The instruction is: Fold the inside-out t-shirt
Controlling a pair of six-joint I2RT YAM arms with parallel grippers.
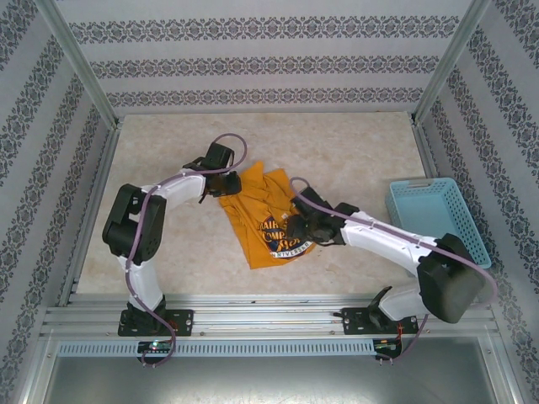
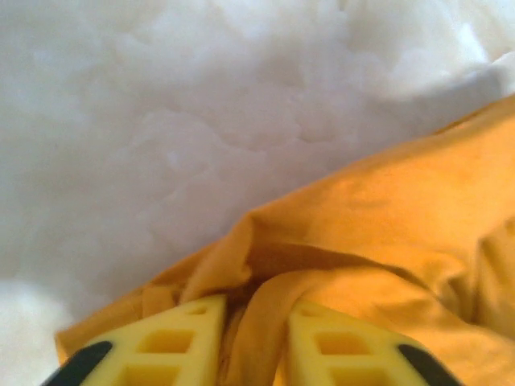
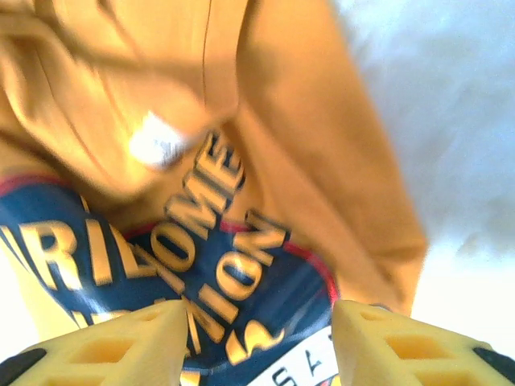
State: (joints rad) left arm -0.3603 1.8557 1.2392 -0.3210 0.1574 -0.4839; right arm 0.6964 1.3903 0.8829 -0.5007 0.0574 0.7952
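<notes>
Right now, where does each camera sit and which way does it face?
Top external: above and behind, looking down at the table, t-shirt and basket; both arms show.
Left wrist: behind the left gripper, facing down; its fingers are open around a t-shirt fold.
Right wrist: behind the right gripper, facing the print; its fingers spread.
All share the t-shirt.

Matt, seemingly soft cloth t-shirt (image 1: 249, 220)
</notes>
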